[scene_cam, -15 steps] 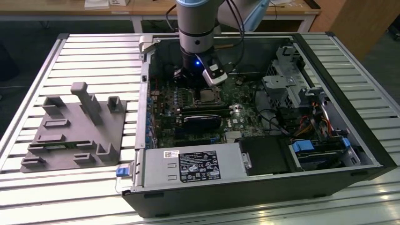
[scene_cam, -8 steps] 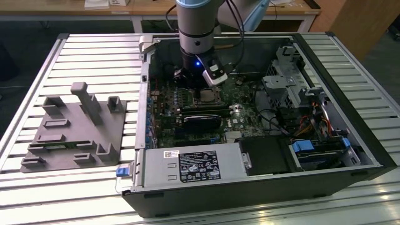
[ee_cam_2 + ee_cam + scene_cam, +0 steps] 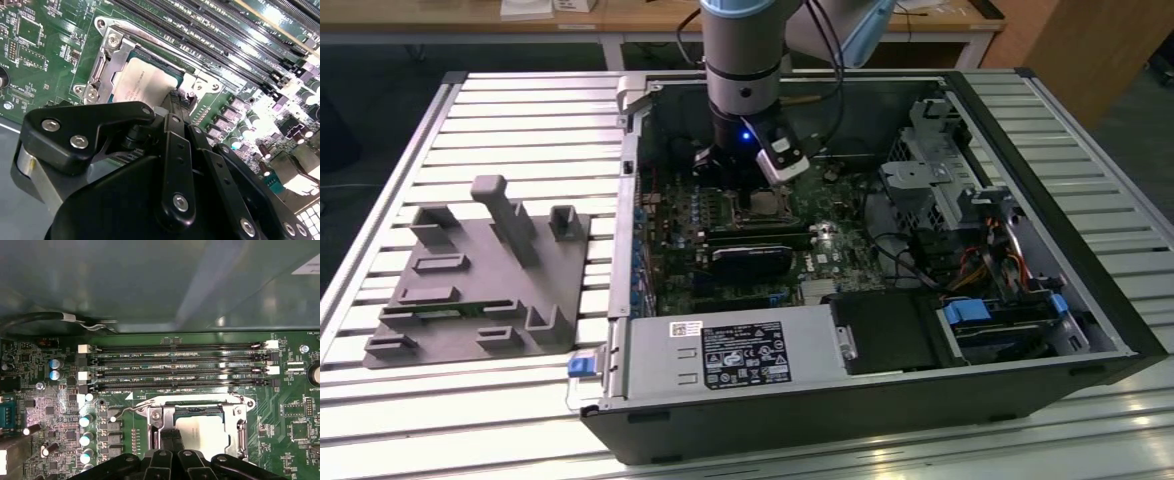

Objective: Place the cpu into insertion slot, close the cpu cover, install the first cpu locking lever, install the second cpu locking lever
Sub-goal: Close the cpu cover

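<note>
We are finding the cpu lying flat in the socket, its pale top showing through the window of the cover. The cover is sitting down around it, so the frame appears to be keeping the chip seated. The gripper is poised at the cover's edge, though we cannot confirm contact. Its 2 fingers are drawn almost together and holding nothing, a narrow tip we judge suited to pressing. 1 wire lever is lying beside the memory slots, and we cannot tell whether it is latched.
</note>
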Robot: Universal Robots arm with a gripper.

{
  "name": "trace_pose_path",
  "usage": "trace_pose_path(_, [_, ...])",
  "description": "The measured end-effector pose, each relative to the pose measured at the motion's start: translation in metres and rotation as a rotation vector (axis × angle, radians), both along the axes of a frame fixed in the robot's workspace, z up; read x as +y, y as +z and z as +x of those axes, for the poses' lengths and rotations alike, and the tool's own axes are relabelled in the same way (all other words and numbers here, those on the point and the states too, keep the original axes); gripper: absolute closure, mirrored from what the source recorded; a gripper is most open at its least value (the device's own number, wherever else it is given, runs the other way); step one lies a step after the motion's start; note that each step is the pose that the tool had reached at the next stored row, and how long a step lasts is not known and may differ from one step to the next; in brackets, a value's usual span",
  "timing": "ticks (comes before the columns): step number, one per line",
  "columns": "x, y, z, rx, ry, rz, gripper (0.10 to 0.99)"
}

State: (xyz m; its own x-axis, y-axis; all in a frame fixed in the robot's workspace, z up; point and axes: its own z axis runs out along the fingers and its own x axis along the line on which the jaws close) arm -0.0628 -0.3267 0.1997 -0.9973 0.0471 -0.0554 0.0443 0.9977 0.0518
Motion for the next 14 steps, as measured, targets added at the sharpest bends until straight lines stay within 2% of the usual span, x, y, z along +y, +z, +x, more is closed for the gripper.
trace_pose_path(11, [0.0,0.0124,0.0,-0.0003,0.0,0.0,0.98])
trace_pose_path(14, [0.0,0.0134,0.0001,-0.0009,0.0,0.0,0.98])
